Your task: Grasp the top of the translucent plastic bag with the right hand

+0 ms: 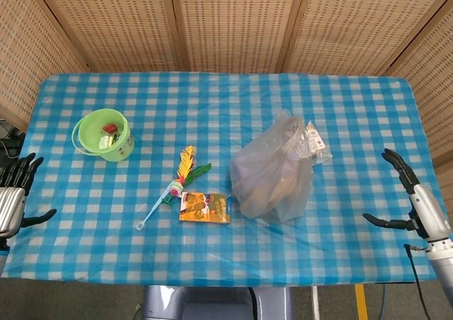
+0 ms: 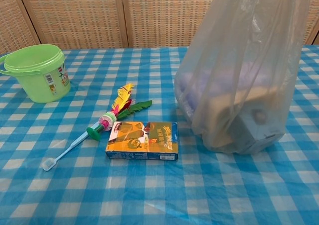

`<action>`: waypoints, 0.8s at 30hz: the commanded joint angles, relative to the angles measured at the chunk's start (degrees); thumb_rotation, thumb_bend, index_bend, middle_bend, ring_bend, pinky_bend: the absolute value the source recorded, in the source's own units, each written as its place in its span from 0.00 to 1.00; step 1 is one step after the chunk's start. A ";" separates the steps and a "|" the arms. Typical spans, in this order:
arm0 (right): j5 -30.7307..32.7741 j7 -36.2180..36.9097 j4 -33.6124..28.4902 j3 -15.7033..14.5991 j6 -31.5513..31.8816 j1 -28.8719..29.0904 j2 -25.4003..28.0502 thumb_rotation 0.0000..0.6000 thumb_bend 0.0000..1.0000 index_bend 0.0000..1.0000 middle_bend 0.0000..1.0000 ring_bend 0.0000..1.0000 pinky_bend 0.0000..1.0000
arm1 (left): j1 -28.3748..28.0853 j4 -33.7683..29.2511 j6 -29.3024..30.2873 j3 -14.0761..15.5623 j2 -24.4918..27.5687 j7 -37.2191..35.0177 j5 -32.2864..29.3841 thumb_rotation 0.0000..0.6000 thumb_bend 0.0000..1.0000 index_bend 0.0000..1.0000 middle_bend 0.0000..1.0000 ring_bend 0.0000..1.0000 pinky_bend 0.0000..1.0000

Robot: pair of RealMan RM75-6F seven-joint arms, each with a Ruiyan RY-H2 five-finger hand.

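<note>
Translucent plastic bag point(image 1: 272, 171) stands upright on table point(image 1: 354, 107), right of centre. Right hand point(image 1: 417, 200) at right table edge, fingers spread, empty, well apart from bag. Left hand point(image 1: 13, 196) likewise empty, fingers apart.

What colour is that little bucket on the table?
The bucket is light green, clearest in the chest view.

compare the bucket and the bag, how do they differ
The bucket is bright green and opaque; the bag is grey and translucent, its contents showing through. The bucket is rigid, round and open-topped; the bag is soft and crumpled, gathered at its top. The bucket stands left of the bag. Both rest on the checked cloth, untouched by either hand.
</note>
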 commanded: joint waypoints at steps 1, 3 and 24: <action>-5.59 17.56 -1.71 1.18 -5.57 7.76 8.42 1.00 0.00 0.01 0.00 0.00 0.00 | -0.23 0.62 -0.09 -0.18 -0.47 0.05 -0.16 1.00 0.00 0.00 0.00 0.00 0.00; -7.22 22.38 -2.13 0.97 -6.59 9.77 9.59 1.00 0.00 0.03 0.01 0.00 0.00 | -0.37 0.94 -0.37 -0.27 -0.68 0.04 -0.48 1.00 0.00 0.00 0.00 0.00 0.00; -10.74 35.57 -7.16 -0.54 -22.25 27.03 13.59 1.00 0.00 0.12 0.09 0.00 0.00 | -1.04 2.51 -2.23 -1.07 -1.15 -0.82 -3.26 1.00 0.00 0.00 0.00 0.00 0.00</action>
